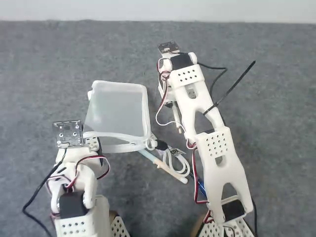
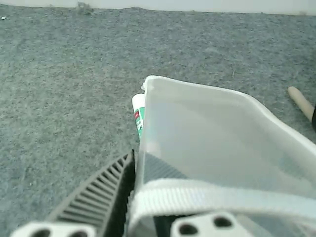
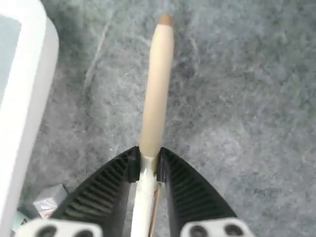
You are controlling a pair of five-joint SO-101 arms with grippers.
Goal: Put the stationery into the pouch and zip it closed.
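Note:
The translucent white pouch (image 1: 118,111) lies open on the grey carpet, its zip edge (image 2: 207,197) lifted. My left gripper (image 1: 94,143) is shut on that edge, its ribbed finger (image 2: 106,190) against the pouch (image 2: 222,143). My right gripper (image 3: 146,165) is shut on a beige wooden pencil (image 3: 158,79), brown tip pointing away, just above the carpet beside the pouch rim (image 3: 24,98). From above, the right gripper (image 1: 173,106) holds the pencil (image 1: 176,123) right of the pouch. A white and blue pen (image 1: 165,167) lies near the pouch mouth.
A white tube with green print (image 2: 138,114) rests against the pouch's far corner. A small wrapped item (image 3: 47,205) lies on the carpet near the right gripper. Loose white cable loops (image 1: 177,158) sit by the pen. Grey carpet (image 1: 276,123) surrounds everything.

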